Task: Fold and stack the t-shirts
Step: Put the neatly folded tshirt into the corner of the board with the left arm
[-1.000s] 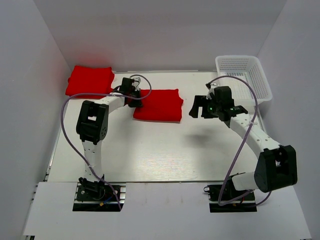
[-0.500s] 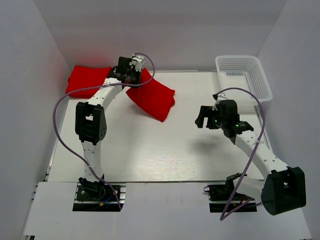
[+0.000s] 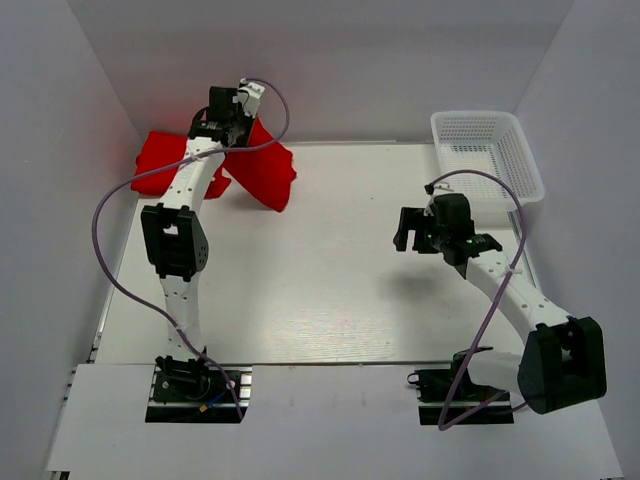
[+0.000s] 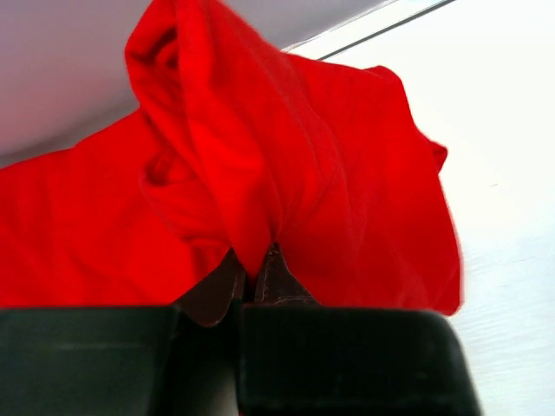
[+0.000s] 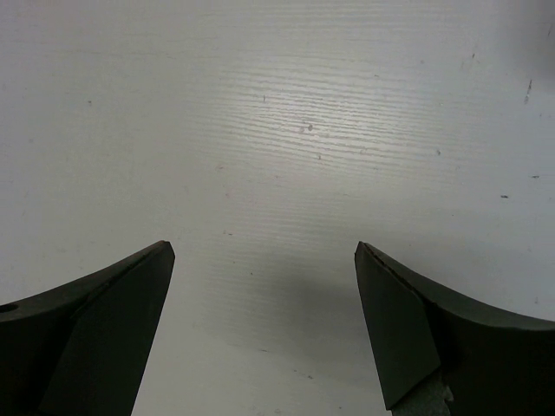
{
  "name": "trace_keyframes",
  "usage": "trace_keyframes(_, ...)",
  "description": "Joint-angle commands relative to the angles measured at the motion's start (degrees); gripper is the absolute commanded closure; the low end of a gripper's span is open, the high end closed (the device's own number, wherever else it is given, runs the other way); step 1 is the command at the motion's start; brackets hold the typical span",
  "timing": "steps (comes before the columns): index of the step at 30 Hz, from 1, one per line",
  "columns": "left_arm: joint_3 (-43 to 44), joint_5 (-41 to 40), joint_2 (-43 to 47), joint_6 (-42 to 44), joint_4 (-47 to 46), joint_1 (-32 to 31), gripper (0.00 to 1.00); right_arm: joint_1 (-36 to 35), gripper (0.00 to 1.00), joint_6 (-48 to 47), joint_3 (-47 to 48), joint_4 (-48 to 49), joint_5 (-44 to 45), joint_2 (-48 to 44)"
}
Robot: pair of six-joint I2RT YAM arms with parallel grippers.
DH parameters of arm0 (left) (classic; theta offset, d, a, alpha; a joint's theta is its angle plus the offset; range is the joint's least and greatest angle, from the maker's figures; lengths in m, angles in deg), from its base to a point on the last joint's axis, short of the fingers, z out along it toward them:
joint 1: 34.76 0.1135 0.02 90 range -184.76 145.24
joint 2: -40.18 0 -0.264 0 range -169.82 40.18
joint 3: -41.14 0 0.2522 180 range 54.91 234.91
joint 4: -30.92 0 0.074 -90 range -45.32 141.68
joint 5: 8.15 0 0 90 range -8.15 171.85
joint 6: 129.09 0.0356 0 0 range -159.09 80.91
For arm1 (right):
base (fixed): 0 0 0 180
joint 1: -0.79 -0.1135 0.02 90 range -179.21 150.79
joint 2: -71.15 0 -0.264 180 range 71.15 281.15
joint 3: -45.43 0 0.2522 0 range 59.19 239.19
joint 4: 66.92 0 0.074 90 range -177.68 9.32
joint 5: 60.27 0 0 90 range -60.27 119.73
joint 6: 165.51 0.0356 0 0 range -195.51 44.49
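**Top view.**
- Held shirt (image 3: pixel 264 172): red and limp, it hung in a bunched drape from the left jaws at the far-left corner of the bench (image 3: pixel 320 290). Its lower edge was at or just above the surface.
- Folded shirt (image 3: pixel 160 160): it lay flat on the bench just left of the held one. Whether the two touched could not be told.
- Basket (image 3: pixel 487 150): white mesh, at the far right, well apart from both shirts, with nothing visible in it.
- Right jaws: these hovered over bare bench near the basket, spread wide and holding nothing.

**Left wrist view.**
- Left jaws: they were closed tight on a pinched ridge of the held shirt (image 4: pixel 295 173), and cloth spilled to both sides of the pinch.
- Folded shirt (image 4: pixel 61 225): it showed as a red mass behind and to the left.
- Handling, as judged: the shirt was light, soft and not fragile, with no stiffness, so it would sag and unfold under its own weight.
- Grip, as judged: a pinch through several layers at a folded edge or corner would hold the folds best. A single-layer grip risked the bundle falling open.

**Right wrist view.**
- Right jaws: they stood fully apart, with only pale bench (image 5: pixel 303 130) between them and no cloth in reach.
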Motion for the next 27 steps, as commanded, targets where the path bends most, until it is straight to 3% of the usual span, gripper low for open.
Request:
trace_keyframes(1,2.43,-1.69,1.04,7.39,-1.07,1.32,1.00,0.10,0.09,-1.67,6.32,-2.14,1.51,2.41)
trace_keyframes(11,5.77,-3.61,-0.19,12.95,-5.38,4.84,1.00,0.01,0.09,-1.14,12.84,-4.17,-4.55,9.80)
trace_keyframes(27,10.86,2.80,1.03,10.49,-7.67,9.76,1.00,0.01,0.09,-1.58,19.52,-5.58,-6.49,14.37)
